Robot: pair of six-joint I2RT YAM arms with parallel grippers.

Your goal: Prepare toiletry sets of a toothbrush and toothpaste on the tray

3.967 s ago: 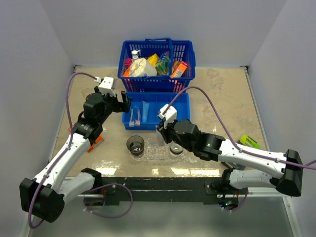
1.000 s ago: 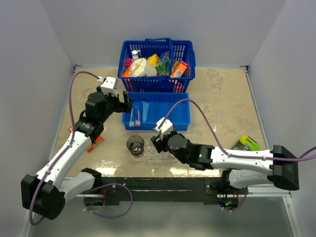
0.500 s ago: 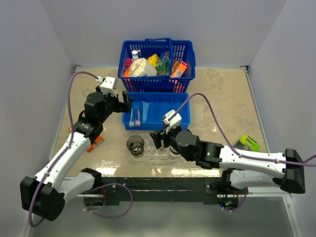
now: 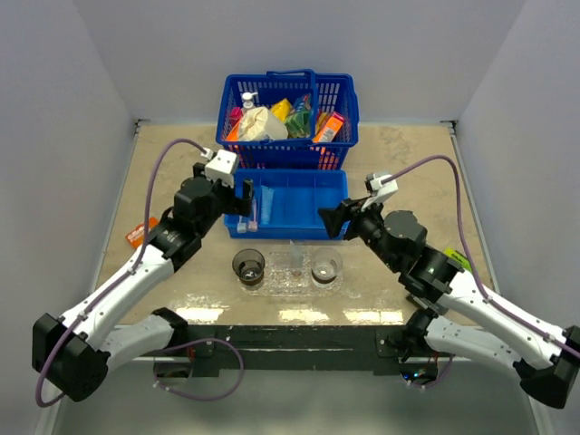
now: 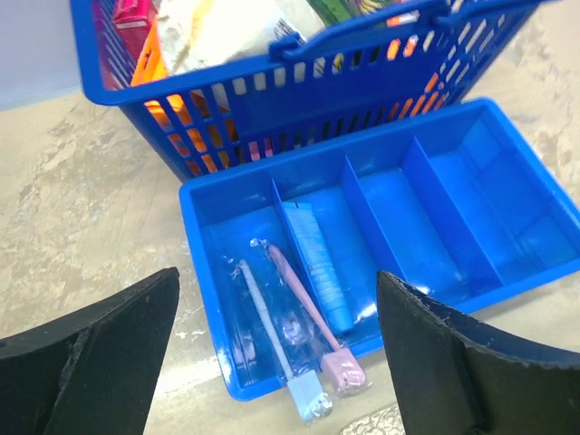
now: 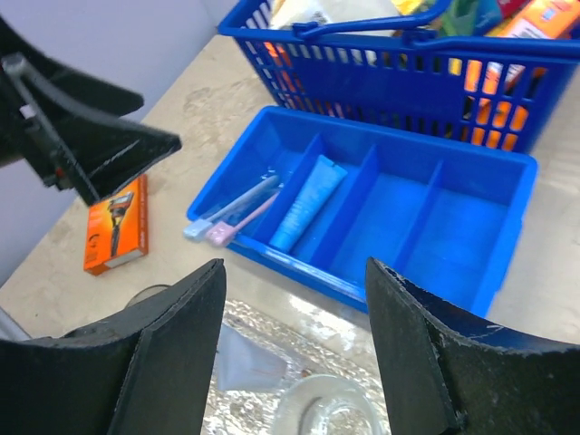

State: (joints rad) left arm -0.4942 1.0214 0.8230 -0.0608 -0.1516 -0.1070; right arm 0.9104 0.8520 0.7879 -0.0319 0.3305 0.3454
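Note:
Two wrapped toothbrushes point(image 5: 272, 313), one pink-ended and one pale, lie in the leftmost slot of the blue divided bin point(image 5: 435, 195), also seen as the toothbrushes point(image 6: 231, 210). A pale blue toothpaste tube point(image 5: 317, 263) lies in the slot beside them. Another pale toothpaste tube point(image 6: 245, 358) lies on the clear bumpy tray point(image 4: 272, 283) between two smoky cups point(image 4: 248, 265). My left gripper point(image 5: 276, 276) hovers open above the bin's left end. My right gripper point(image 6: 294, 265) is open and empty, over the tray's far edge at the bin's front right.
A blue handled basket point(image 4: 288, 113) full of packets and a pump bottle stands behind the bin. An orange box point(image 4: 138, 234) lies on the table at the left. A green packet point(image 4: 458, 260) lies at the right, beside the right arm.
My right gripper has lifted off the tray and swung right and back; a pale tube now shows where it was. My left gripper moved right, over the bin's left end.

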